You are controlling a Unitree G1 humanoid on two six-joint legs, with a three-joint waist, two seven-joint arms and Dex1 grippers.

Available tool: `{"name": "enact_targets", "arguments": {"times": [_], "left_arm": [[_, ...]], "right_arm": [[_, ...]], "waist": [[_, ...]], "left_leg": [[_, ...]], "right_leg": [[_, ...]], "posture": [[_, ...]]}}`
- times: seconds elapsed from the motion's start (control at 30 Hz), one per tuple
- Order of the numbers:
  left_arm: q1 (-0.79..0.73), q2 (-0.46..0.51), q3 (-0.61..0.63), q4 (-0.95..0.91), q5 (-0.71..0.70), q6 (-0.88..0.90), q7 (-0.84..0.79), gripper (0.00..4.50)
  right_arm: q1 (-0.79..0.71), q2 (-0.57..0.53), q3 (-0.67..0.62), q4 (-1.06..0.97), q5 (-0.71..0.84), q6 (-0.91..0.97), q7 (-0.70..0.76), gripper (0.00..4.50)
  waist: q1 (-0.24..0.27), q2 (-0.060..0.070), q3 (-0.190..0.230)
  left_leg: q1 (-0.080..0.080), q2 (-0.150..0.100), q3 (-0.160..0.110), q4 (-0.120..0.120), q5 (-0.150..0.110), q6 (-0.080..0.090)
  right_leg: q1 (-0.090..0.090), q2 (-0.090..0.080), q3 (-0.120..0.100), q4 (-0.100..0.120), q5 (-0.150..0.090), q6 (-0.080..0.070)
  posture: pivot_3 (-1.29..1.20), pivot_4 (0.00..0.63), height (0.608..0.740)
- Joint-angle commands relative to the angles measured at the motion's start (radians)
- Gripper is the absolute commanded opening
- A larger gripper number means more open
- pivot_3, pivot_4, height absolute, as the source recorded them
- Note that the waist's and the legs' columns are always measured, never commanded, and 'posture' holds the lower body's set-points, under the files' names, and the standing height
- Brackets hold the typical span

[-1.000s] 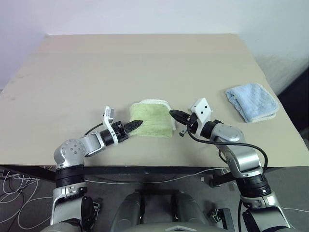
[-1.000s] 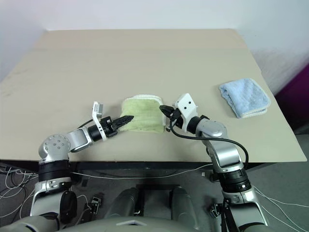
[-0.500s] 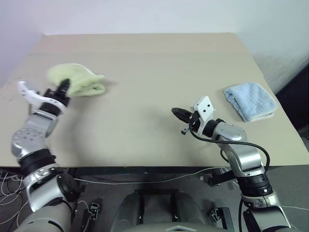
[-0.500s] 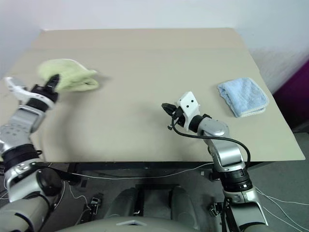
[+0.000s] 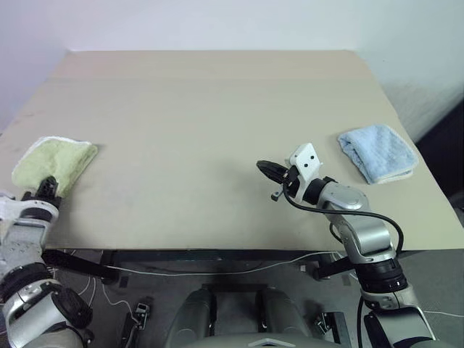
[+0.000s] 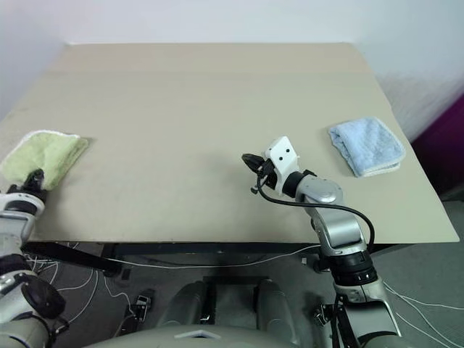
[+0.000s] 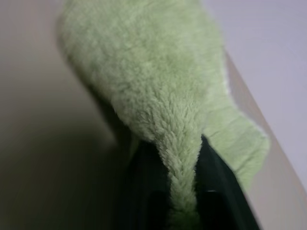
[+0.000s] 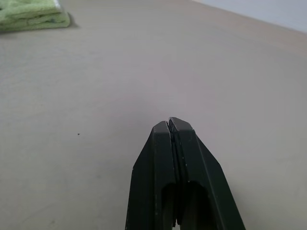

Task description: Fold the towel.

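Observation:
The towel (image 5: pixel 54 161), light green terry with a white edge, lies folded at the table's far left, close to the front edge. My left gripper (image 5: pixel 48 186) is at the towel's near end. In the left wrist view a ridge of the green cloth (image 7: pixel 158 86) runs between its two black fingers (image 7: pixel 218 191), which are shut on it. My right gripper (image 5: pixel 262 167) hovers over the bare middle of the table, shut on nothing, its fingertips (image 8: pixel 168 123) pressed together. From there the towel (image 8: pixel 31 14) shows far off.
A smaller light blue towel (image 5: pixel 378 152) lies folded at the table's right side. The beige table (image 5: pixel 217 101) is wide. Its front edge runs just below both grippers, and its left edge is close to the green towel.
My left arm carried the towel from the table's middle, beside the right gripper, out to the far left and brought it down onto the table. The right gripper stayed put.

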State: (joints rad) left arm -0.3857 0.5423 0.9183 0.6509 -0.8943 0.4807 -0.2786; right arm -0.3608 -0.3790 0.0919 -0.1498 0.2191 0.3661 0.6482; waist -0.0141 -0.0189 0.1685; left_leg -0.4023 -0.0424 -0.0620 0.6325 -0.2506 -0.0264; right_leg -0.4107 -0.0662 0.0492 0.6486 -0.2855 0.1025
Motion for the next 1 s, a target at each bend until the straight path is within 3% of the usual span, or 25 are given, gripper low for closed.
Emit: {"name": "enact_targets", "arguments": {"times": [0.03, 0.27, 0.43, 0.53, 0.63, 0.77, 0.9, 1.0], "left_arm": [[0.055, -0.031, 0.061, -0.123, -0.077, 0.019, 0.023, 2.0], [0.144, -0.063, 0.072, -0.26, -0.155, 0.052, 0.026, 4.39], [0.288, -0.101, -0.051, -0.528, -0.17, 0.141, -0.05, 4.45], [0.364, -0.121, -0.228, -0.712, -0.107, 0.18, -0.071, 4.45], [0.359, -0.099, -0.457, -0.822, 0.065, 0.138, -0.092, 4.45], [0.266, -0.101, -0.626, -0.837, 0.224, 0.032, -0.126, 4.45], [0.162, -0.064, -0.783, -0.731, 0.455, -0.126, -0.169, 4.45], [0.106, -0.062, -0.815, -0.645, 0.524, -0.217, -0.202, 4.45]], "right_arm": [[-0.012, 0.002, -0.003, -0.009, 0.008, -0.02, 0.008, 0.0], [-0.027, 0.01, 0.006, 0.007, 0.007, -0.023, 0.021, 0.0], [-0.033, 0.012, 0.004, 0.016, 0.008, -0.027, 0.028, 0.0], [-0.037, 0.016, 0.005, 0.025, 0.006, -0.03, 0.03, 0.0], [-0.05, 0.013, -0.005, 0.055, 0.002, -0.042, 0.029, 0.0], [-0.068, 0.007, -0.027, 0.091, 0.001, -0.063, 0.017, 0.0], [-0.065, 0.009, -0.045, 0.115, -0.005, -0.087, -0.009, 0.0], [-0.052, 0.018, -0.056, 0.118, -0.015, -0.103, -0.043, 0.0]], "waist": [[0.0, 0.0, 0.0], [-0.006, 0.0, 0.0], [-0.004, 0.0, 0.0], [0.009, 0.0, 0.0], [0.014, -0.001, 0.0], [0.006, -0.001, 0.0], [-0.002, 0.0, -0.001], [-0.003, 0.0, -0.001]], "left_leg": [[0.0, 0.0, 0.0, 0.0, 0.0, 0.0], [0.0, 0.0, 0.0, 0.0, 0.0, 0.0], [0.0, 0.001, 0.001, -0.001, 0.0, 0.0], [0.0, 0.0, 0.0, 0.0, 0.0, 0.0], [0.0, -0.001, -0.001, 0.0, 0.0, 0.0], [0.0, 0.0, 0.0, 0.0, 0.0, 0.0], [0.0, 0.001, 0.001, -0.001, 0.0, 0.0], [0.001, 0.001, 0.001, -0.001, 0.0, 0.0]], "right_leg": [[0.0, 0.0, 0.0, 0.0, 0.0, 0.0], [0.0, 0.0, 0.0, 0.0, 0.0, 0.0], [0.0, 0.0, 0.001, 0.0, 0.0, 0.0], [0.001, -0.001, 0.001, -0.001, 0.0, 0.0], [0.002, -0.001, 0.0, -0.001, 0.001, -0.001], [0.001, 0.0, 0.0, -0.002, 0.001, -0.001], [0.0, 0.002, 0.0, -0.001, 0.001, -0.001], [0.0, 0.003, 0.0, -0.001, 0.001, -0.001]], "posture": [[0.0, 0.15, 0.74], [0.0, 0.15, 0.74], [0.0, 0.15, 0.74], [0.0, 0.15, 0.74], [0.0, 0.15, 0.74], [0.0, 0.15, 0.74], [0.0, 0.15, 0.74], [0.0, 0.15, 0.74]]}}
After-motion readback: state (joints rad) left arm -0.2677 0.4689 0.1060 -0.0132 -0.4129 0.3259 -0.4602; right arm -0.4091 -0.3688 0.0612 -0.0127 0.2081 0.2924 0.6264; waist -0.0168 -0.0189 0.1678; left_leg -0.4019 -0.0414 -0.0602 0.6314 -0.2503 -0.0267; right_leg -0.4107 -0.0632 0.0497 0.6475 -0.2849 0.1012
